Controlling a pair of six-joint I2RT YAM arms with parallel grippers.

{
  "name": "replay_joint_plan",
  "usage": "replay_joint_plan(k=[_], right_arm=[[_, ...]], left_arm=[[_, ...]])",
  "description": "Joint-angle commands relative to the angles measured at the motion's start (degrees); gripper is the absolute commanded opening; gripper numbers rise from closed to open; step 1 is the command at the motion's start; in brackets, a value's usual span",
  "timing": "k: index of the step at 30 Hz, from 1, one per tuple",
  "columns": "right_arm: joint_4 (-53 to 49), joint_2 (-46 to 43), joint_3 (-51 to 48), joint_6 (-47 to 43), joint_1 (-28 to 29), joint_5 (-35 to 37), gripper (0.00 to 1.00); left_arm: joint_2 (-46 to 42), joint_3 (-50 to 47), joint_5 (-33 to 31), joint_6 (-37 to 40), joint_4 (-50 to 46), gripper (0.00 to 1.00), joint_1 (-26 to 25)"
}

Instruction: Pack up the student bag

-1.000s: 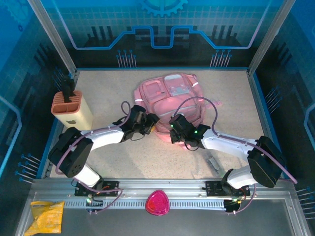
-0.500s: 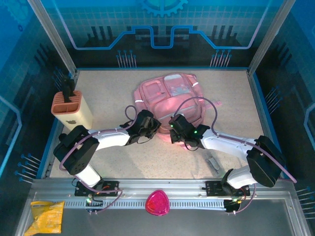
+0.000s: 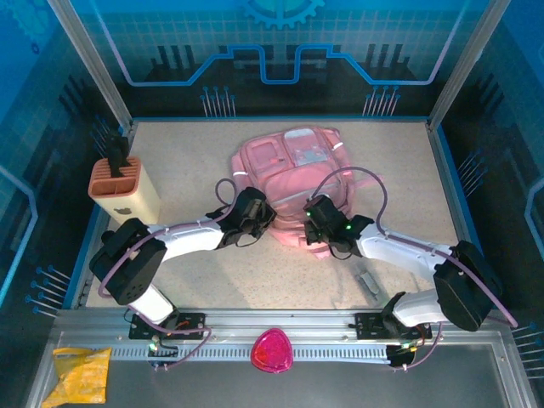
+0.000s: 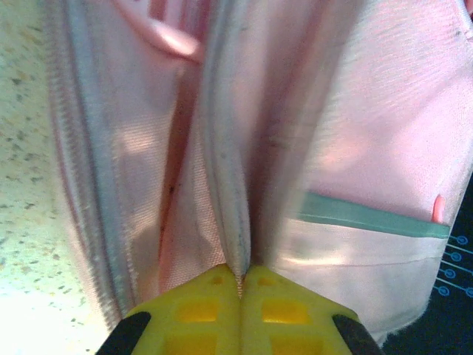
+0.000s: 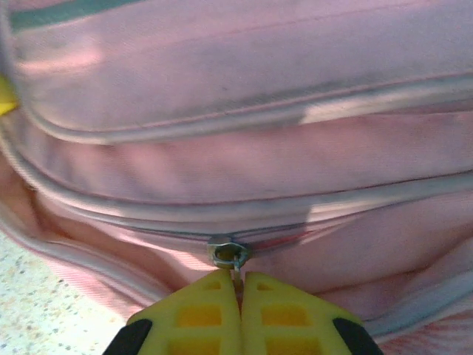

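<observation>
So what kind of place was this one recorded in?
Probably a purpose-built robot test cell, not a real classroom: aluminium frame posts around a speckled table, a blue circuit-pattern backdrop, and the left arm and right arm bolted to a metal rail, working on the pink student bag.

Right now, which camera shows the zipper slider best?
Right wrist: the metal zipper slider sits close and sharp, its pull pinched in the right tool. Top external shows the whole pink backpack, slider too small to tell. Left wrist shows zipper track.
</observation>
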Motion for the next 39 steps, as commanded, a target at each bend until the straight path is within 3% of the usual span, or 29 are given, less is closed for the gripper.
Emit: replay_joint_plan(k=[1,7,14,22,26,29,33,36,39], right_arm=[[-1.9,-1.1,-1.1,-3.2,-3.5,0.9,0.0],[-0.8,-0.9,0.1,-5.9,-8.1,1.7,0.0],[-1.7,1.1,3.0,-7.9,-12.2,2.3,0.0],[-1.8,-0.2,3.2,-7.3,-12.0,0.4,0.0],[-0.5,1.0,4.4,-4.6,-6.2,-4.0,0.0],[-0.8,3.1,6.8,-2.5,0.0,-2.4,0.0],[0.9,5.2,8.4,0.2,2.5,-3.9,0.0],[1.2,5.9,7.9,1.3,2.9,-3.7,0.0],[2.1,5.7,6.9,1.8,3.0,-4.6,0.0]], left_arm=[[-1.8,1.2,-4.3,2.4,-2.1,0.0,2.5],[-4.8,0.9,-5.4,5.0,-5.8,0.0,4.8],[-6.6,2.0,-0.4,11.3,-8.0,0.0,12.7],[-2.7,9.9,7.7,23.4,-12.1,0.0,23.3],[1.0,15.1,10.8,29.9,-13.9,0.01,26.0],[2.5,18.4,13.3,32.7,-17.0,0.24,26.5],[-3.0,14.6,10.9,30.7,-19.3,0.45,26.3],[-9.3,9.0,11.6,25.2,-18.5,0.53,25.1],[-14.2,2.6,10.6,18.4,-13.8,0.57,19.1]])
